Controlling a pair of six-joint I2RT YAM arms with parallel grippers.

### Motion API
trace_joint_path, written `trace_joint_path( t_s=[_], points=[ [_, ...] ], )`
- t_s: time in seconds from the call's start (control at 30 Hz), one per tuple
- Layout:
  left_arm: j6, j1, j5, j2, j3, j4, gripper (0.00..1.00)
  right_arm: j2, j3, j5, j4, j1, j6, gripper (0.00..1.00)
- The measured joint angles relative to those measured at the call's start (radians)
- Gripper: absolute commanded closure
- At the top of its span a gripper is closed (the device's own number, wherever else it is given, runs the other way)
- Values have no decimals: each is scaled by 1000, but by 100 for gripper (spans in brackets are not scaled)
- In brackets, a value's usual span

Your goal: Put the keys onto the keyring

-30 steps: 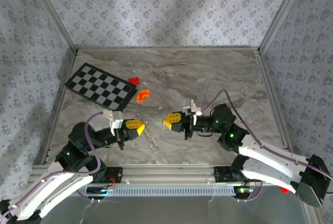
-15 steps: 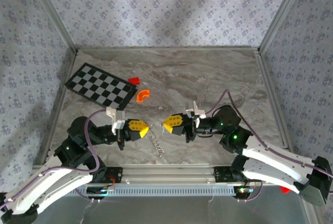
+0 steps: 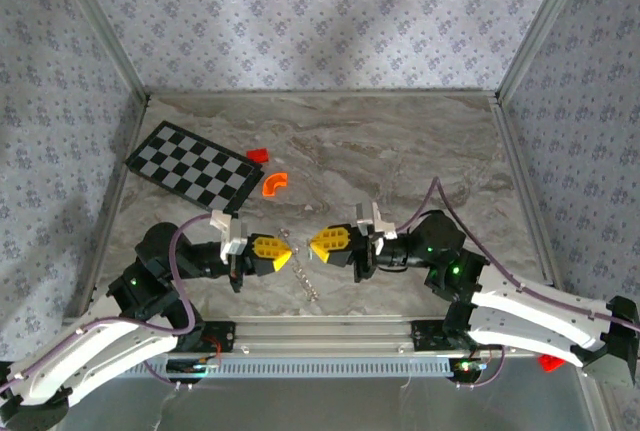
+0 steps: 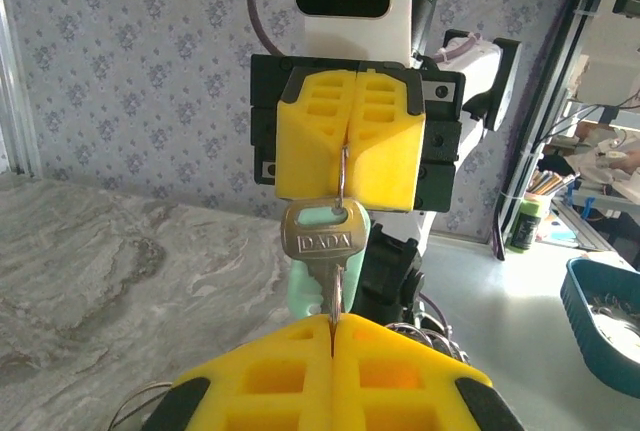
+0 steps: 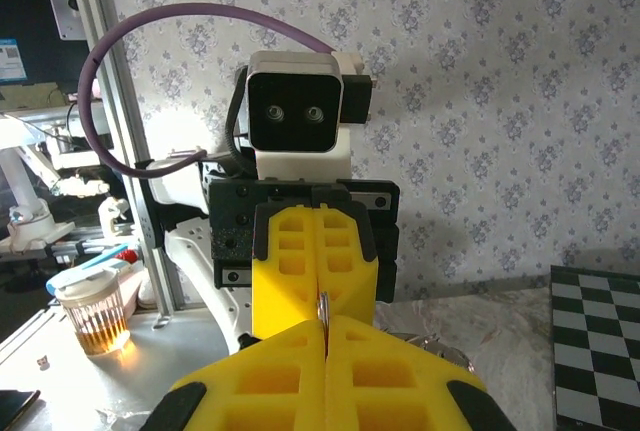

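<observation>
My left gripper and right gripper meet tip to tip well above the table's near middle. In the left wrist view a silver key stamped DADA hangs with a pale green key behind it. The silver key's blade hangs free of the closed fingers of my left gripper. A thin wire of the keyring passes through its head and up into my shut right gripper. More ring loops and keys dangle under the tips. My right gripper shows pinched on a thin metal edge.
A checkerboard lies at the back left. An orange curved piece and a small red block sit beside it. The metal frame rail runs along the near edge, and patterned walls enclose the table.
Both grippers have drawn toward each other and slightly nearer the front edge, closing the gap between their tips. The dangling keys have shifted right with them. Both stay shut.
</observation>
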Motion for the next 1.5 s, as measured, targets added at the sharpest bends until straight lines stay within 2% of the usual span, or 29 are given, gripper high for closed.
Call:
trace_joint_path(
  t_s=[0.4,1.5],
  points=[
    [8,-14,-17,-39,0,0,100,-19,-16,90,-53,52,-45,100],
    [33,-31,-38,-14,-9,3,100,-24,-35,172,-48,117,-80,100]
  ],
)
